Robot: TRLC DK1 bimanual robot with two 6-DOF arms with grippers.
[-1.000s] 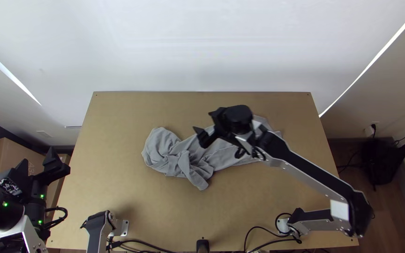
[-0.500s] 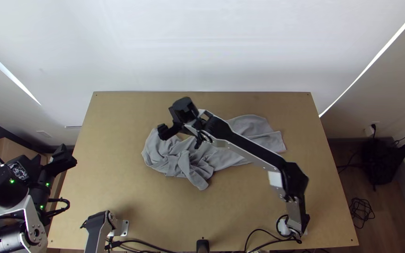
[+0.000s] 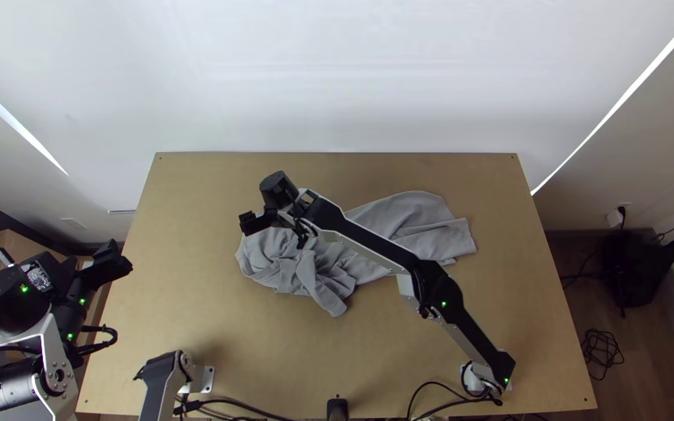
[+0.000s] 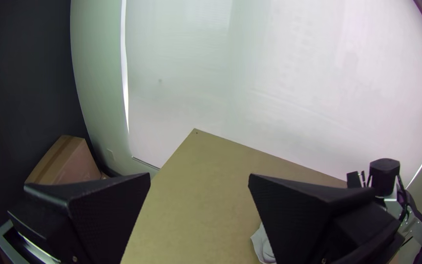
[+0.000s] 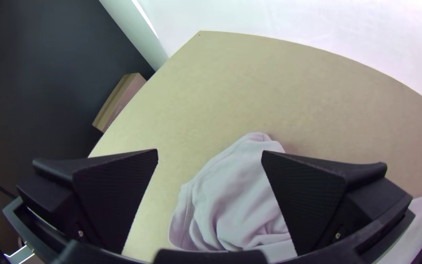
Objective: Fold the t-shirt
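A grey t-shirt (image 3: pixel 411 226) lies on the light wooden bench (image 3: pixel 196 187), in the middle of the top view's frame. It is not folded: its left part is bunched and twisted into ridges, with one narrow end poking toward the bottom of the frame, while its right part is flatter, with loose creases, and stretches toward the right of the frame. The right arm reaches from the lower right up to the centre, and its gripper (image 3: pixel 276 232) is over the upper left of the t-shirt, its two black fingers spread wide with nothing between them, so it is holding no cloth. The left gripper (image 3: pixel 117 261) is at the left side of the frame, well apart from the t-shirt, and it too is released, fingers wide apart and holding nothing. Black cables (image 3: pixel 243 405) run along the bench's near edge at the bottom of the frame. A white wall (image 3: pixel 337 78) rises behind the bench across the top, and a coil of cable (image 3: pixel 602 355) is on the floor at the lower right.
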